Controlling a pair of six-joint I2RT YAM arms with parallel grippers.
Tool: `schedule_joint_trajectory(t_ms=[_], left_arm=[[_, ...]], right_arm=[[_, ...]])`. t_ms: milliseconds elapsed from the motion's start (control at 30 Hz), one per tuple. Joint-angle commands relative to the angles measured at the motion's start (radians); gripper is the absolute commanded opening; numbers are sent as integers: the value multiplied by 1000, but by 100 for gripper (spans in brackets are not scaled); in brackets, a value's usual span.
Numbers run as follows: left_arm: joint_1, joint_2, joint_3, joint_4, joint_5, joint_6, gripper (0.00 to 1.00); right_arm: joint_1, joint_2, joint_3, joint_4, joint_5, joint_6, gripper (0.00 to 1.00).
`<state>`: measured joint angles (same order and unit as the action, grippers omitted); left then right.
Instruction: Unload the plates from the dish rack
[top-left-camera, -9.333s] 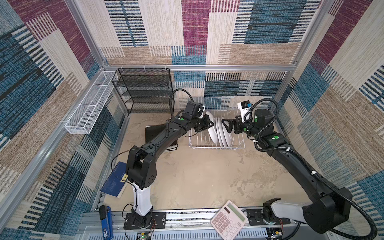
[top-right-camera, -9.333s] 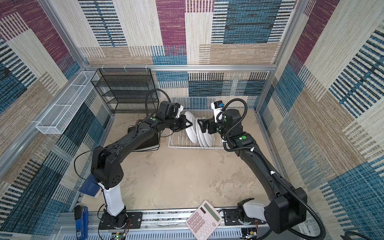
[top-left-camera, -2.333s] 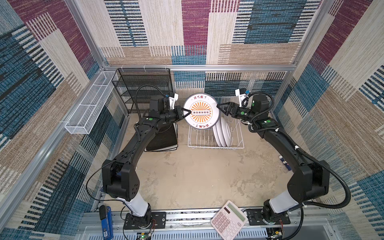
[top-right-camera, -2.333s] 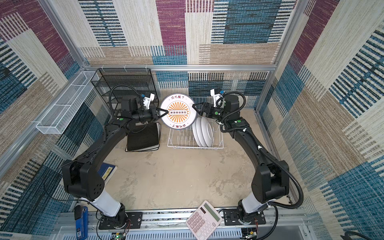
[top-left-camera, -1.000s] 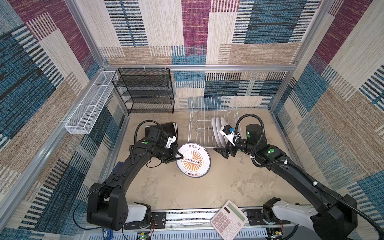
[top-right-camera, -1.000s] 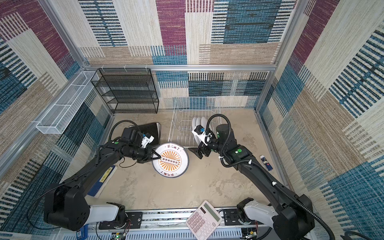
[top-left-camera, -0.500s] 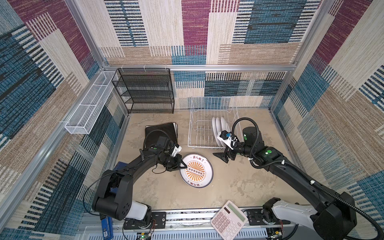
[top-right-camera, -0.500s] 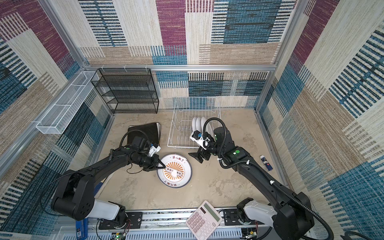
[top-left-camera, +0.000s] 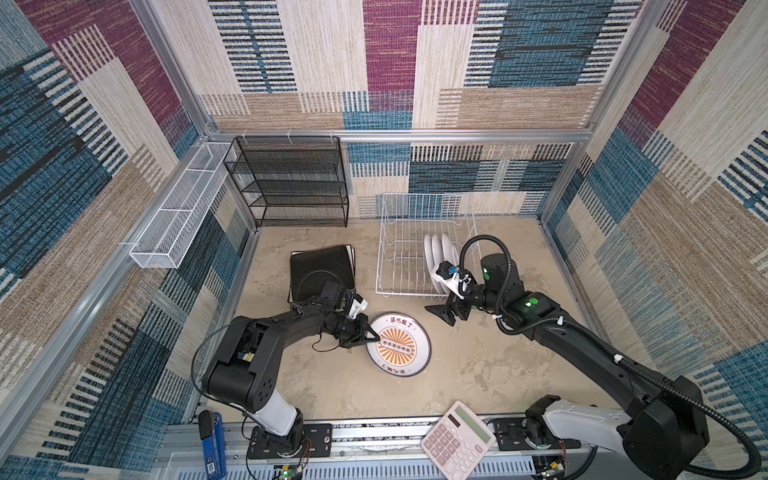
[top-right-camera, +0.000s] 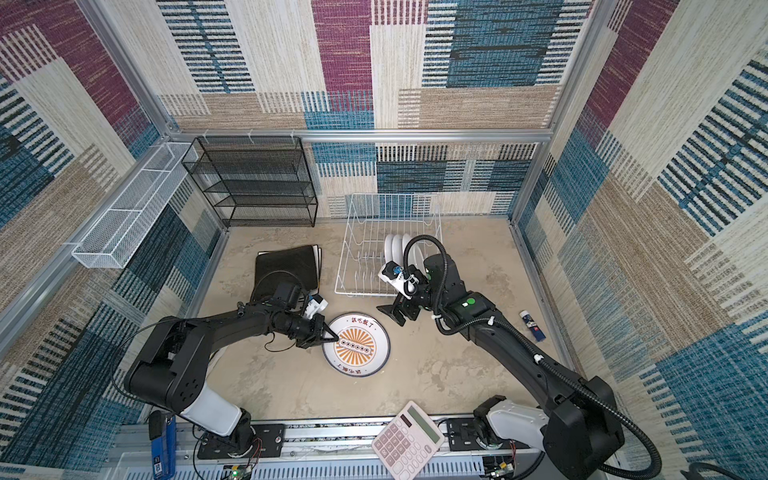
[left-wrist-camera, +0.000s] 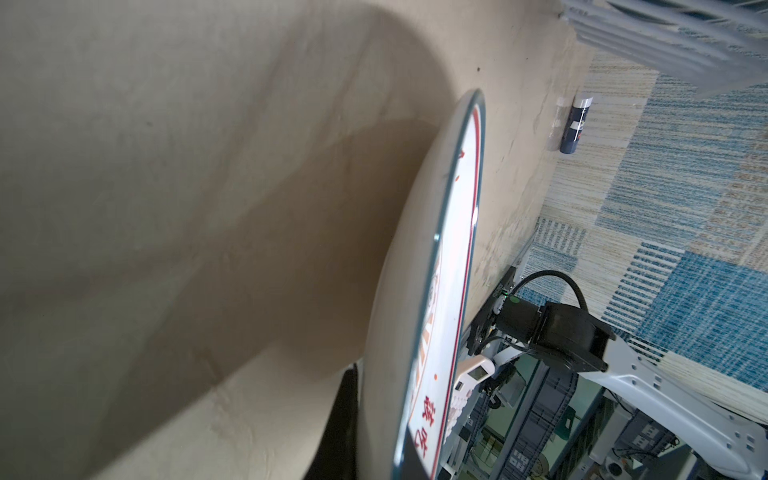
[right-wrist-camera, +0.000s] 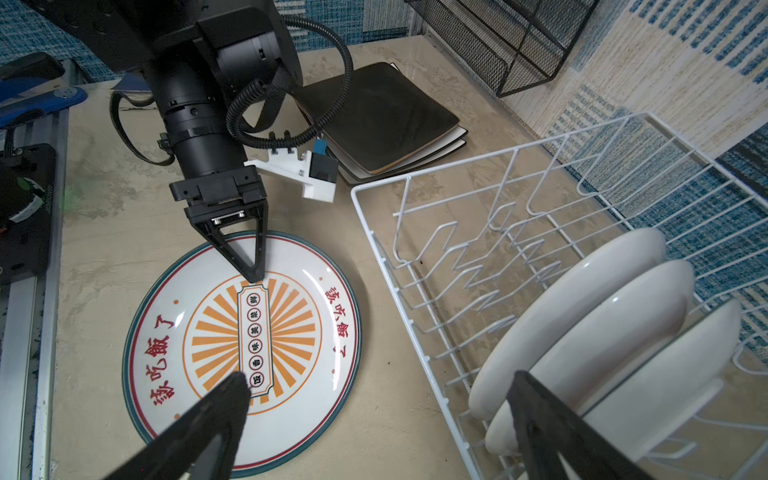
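Over the beige tabletop (top-left-camera: 478, 365) your left gripper (top-left-camera: 376, 337) clamped the printed plate (top-left-camera: 398, 345); your wide-open right gripper (top-left-camera: 440, 315) sat just below the racked plates (top-left-camera: 434, 253).

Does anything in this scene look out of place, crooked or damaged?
Nothing looks spilled or broken. A calculator lies crooked across the front rail, and a small dark tube lies loose by the right wall. Both look like strays.
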<state>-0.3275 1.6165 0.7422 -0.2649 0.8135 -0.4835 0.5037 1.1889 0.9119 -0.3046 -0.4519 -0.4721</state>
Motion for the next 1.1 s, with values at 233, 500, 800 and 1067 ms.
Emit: schedule_joint_trajectory(t_ms=[233,500,800,1067], left_arm=[[-3,18,-40,20,-11,-21,31],[-3,-1,-28,-14,-76,-41,54],[-4,-63,7,-162,-309,-35,66],[-4,-171,94,-268,-401,-16,73]], right_arm=[[2,12,16,28,24,16,99],[3,-3,14,28,48,17,99],[3,18,66,12,52,98,99],[3,75,159,-18,125,182,99]])
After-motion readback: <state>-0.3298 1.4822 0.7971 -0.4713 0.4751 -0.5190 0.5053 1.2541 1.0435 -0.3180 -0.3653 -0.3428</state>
